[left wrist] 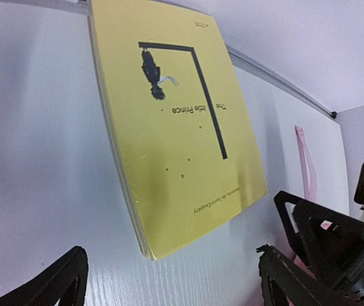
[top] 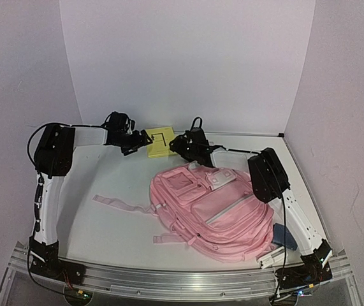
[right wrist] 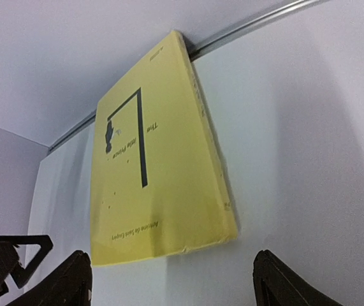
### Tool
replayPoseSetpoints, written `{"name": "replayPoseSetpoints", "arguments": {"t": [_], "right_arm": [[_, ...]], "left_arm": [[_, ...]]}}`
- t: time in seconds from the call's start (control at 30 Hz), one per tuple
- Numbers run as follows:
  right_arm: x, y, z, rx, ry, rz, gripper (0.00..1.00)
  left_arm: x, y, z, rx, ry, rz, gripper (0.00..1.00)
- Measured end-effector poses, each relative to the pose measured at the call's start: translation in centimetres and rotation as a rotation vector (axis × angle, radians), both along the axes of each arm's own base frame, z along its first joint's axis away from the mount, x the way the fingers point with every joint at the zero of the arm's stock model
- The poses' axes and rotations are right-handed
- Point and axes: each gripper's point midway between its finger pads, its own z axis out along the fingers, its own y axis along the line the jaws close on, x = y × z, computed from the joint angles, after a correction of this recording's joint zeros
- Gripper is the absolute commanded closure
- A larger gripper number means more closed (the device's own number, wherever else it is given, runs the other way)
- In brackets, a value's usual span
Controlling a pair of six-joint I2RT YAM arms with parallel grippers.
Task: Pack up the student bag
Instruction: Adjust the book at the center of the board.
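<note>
The pink student bag (top: 217, 207) lies flat on the white table, front pockets up, straps spread to the left. A thin yellow book (top: 159, 142) leans against the wall at the back of the table; it also shows in the left wrist view (left wrist: 175, 127) and the right wrist view (right wrist: 153, 185). My left gripper (top: 142, 141) is open and empty just left of the book's near corner. My right gripper (top: 176, 144) is open and empty just right of the book. In both wrist views the black fingers (left wrist: 296, 274) (right wrist: 283, 284) stand wide apart before the book's near edge.
A dark blue object (top: 285, 236) lies by the right arm's base, next to the bag. A loose pink strap (top: 121, 204) trails left of the bag. White walls close the back and sides; a metal rail (top: 169, 280) runs along the front edge.
</note>
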Motion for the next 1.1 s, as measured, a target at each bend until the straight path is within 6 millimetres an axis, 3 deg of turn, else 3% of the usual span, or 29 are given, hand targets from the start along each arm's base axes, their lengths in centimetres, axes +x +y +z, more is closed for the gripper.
{"name": "replayPoseSetpoints", "arguments": {"t": [0.2, 0.4, 0.63, 1.1], "right_arm": [[2.0, -1.7, -1.0, 0.000, 0.004, -0.057, 0.18], [3.8, -2.2, -0.9, 0.042, -0.017, -0.081, 0.19], [4.6, -0.4, -0.5, 0.121, -0.044, -0.014, 0.19], [3.4, 2.0, 0.0, 0.207, -0.038, 0.151, 0.19]], "left_arm": [[0.5, -0.3, -3.1, -0.009, 0.077, 0.019, 0.07], [1.1, -0.7, -2.9, -0.032, 0.077, 0.026, 0.08], [1.5, -1.6, -3.0, -0.069, 0.076, -0.006, 0.08], [1.0, -3.7, -2.8, -0.122, 0.064, -0.095, 0.10]]}}
